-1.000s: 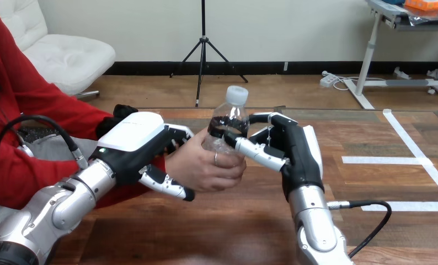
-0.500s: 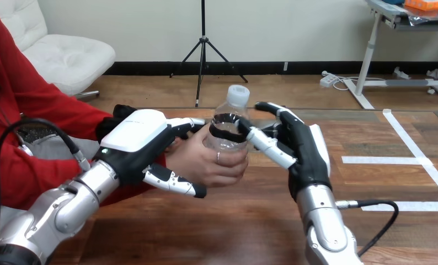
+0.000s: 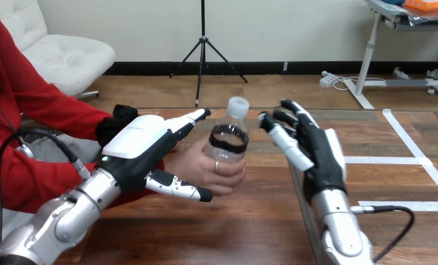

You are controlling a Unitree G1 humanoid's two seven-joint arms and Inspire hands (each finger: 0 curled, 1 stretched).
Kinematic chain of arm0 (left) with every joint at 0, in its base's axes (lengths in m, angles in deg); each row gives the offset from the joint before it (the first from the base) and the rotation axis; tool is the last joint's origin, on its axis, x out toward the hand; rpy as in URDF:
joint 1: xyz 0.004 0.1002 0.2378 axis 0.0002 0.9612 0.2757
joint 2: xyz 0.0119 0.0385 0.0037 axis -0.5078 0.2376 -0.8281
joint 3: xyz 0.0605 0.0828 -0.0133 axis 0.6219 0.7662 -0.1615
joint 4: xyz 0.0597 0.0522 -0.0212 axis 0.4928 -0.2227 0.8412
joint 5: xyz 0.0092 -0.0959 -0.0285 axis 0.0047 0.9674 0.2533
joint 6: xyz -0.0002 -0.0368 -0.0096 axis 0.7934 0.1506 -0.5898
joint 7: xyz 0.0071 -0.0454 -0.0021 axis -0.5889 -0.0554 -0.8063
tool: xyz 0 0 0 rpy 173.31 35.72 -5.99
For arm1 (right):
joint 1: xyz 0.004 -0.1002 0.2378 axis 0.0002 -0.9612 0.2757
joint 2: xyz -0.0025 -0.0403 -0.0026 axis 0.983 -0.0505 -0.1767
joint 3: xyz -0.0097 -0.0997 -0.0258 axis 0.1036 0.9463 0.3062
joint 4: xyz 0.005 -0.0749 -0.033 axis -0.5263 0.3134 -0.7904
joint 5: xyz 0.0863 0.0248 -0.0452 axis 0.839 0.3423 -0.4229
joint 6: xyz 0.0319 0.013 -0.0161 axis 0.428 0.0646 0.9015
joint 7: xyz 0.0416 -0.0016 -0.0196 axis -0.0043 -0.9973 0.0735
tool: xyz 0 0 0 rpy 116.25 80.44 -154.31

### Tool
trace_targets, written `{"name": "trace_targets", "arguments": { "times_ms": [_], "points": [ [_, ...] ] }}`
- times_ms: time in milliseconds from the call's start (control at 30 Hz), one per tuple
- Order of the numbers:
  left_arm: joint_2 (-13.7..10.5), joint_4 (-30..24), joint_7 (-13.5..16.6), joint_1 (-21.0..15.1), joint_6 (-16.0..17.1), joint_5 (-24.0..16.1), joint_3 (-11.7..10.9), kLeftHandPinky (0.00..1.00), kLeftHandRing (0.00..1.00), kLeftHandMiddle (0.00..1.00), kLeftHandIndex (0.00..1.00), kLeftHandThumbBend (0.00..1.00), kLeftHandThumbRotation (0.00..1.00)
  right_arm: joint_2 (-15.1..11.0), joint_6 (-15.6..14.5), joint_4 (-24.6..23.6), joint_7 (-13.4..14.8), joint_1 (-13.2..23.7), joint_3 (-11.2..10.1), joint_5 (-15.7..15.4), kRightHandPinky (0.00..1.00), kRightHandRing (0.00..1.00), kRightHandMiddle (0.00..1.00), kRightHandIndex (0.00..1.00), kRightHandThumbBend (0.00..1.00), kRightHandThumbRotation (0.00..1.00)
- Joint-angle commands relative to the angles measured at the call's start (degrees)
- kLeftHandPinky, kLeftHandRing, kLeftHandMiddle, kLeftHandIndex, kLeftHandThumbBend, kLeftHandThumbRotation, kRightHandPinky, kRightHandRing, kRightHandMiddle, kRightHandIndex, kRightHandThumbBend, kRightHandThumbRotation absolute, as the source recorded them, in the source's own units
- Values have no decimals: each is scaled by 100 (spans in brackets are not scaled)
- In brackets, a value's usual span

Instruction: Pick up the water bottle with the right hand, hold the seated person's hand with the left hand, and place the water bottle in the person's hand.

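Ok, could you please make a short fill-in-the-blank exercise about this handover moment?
The person's hand grips the water bottle, whose cap is ____. The right hand is open and does not ____ the bottle. The left hand has fingers that are ____, not curled.
Missing words: white; touch; straight.
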Motion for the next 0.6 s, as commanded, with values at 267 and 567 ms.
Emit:
{"name": "trace_targets", "arguments": {
  "times_ms": [267, 567],
  "points": [
    [278, 250, 248, -14, 515, 408, -278, 91, 99, 100, 100, 100, 63, -155, 449, -278, -170, -61, -221, 168, 80, 87, 88, 93, 97, 75],
    [557, 597, 302, 72, 954, 770, -402, 88, 100, 100, 100, 100, 71, -146, 730, -245, -224, -204, -280, 285, 81, 89, 89, 94, 100, 79]
  ]
}}
